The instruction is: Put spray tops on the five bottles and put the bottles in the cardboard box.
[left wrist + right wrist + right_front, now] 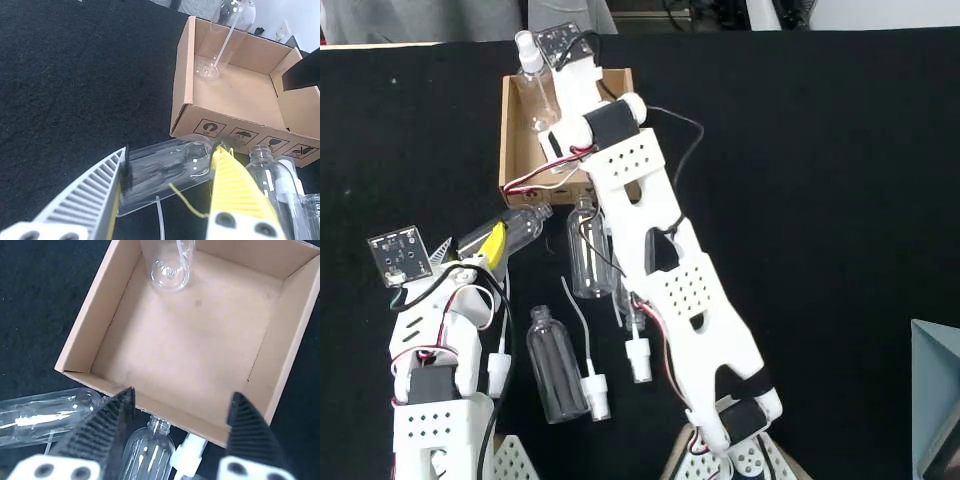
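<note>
The cardboard box (515,150) sits at the table's far side, and one clear bottle with a spray top (533,80) stands in its far corner. My left gripper (170,156) is part open over an uncapped clear bottle (160,167), which lies tilted just in front of the box (235,95). From the high view this bottle (512,230) points its neck at the box's near wall. My right gripper (182,396) hangs open over the near wall of the box (200,340), with nothing between its fingers. The capped bottle (167,262) stands beyond it.
An uncapped bottle (588,250) lies just in front of the box, another (552,365) nearer the arms. Loose spray tops (595,385) (638,355) (500,372) lie around them. The right arm (660,260) stretches over this area. A grey-blue object (935,390) sits at the right edge.
</note>
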